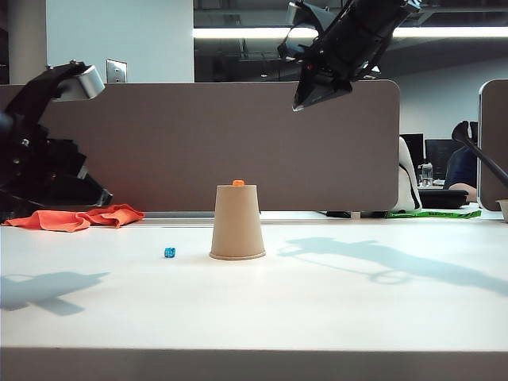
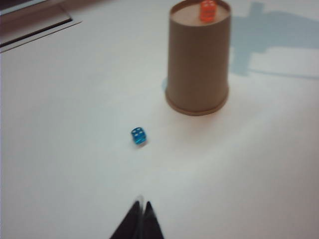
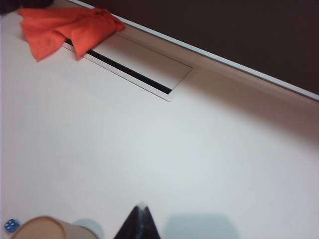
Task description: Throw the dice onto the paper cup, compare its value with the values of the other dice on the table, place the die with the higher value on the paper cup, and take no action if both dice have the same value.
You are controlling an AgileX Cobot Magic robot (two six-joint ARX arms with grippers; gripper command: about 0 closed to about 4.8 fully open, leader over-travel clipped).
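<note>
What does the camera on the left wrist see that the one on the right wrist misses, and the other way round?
Only the left wrist view shows the orange die sitting on the upturned paper cup, and the shut left gripper with its jaws together, above the table in front of the blue die.

Only the right wrist view shows the orange cloth, a slot in the table and the shut right gripper.

Both share the cup, the blue die and the white table.
</note>
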